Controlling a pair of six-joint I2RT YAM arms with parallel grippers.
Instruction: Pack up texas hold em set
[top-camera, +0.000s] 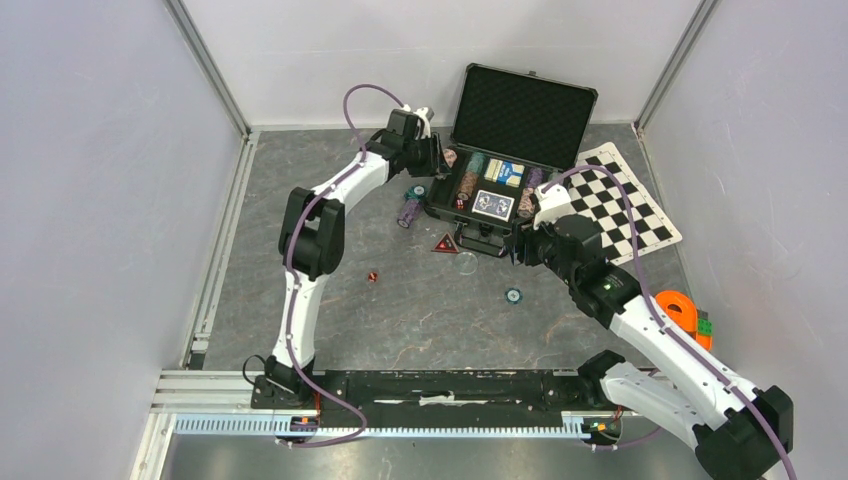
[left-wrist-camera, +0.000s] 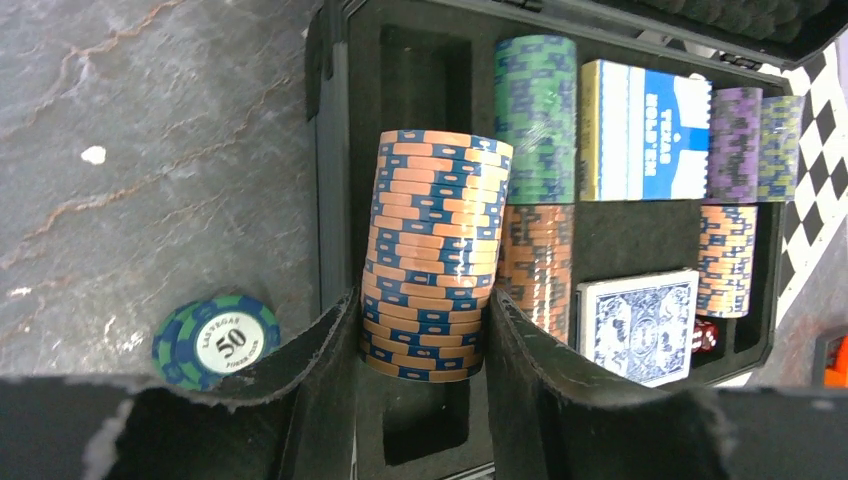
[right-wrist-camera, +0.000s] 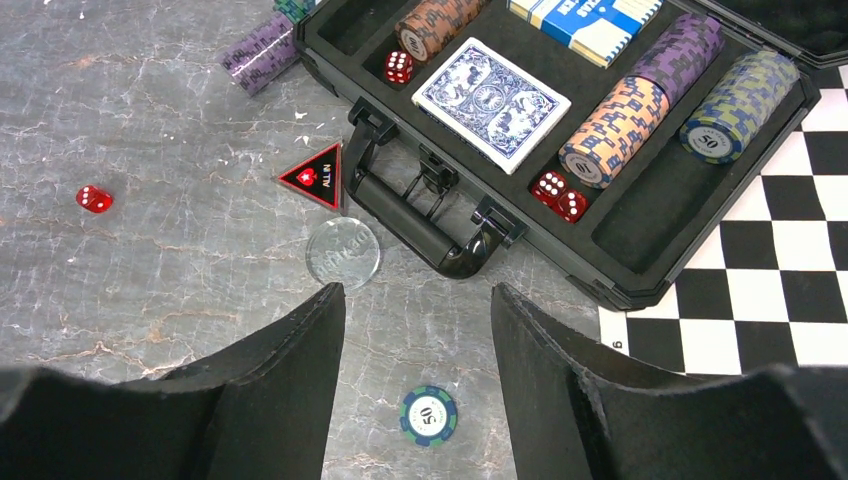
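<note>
Left claw (left-wrist-camera: 422, 300) grips orange chips (left-wrist-camera: 437, 220); right wrist view shows loose die (right-wrist-camera: 93, 198).

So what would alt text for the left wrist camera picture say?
Jaws grip a stack of orange-and-blue chips at an empty slot along one edge of an open black case. Further in sit more chip stacks, a boxed deck, a loose deck and a red die; a green 50 chip lies on the grey table beside it.
</note>
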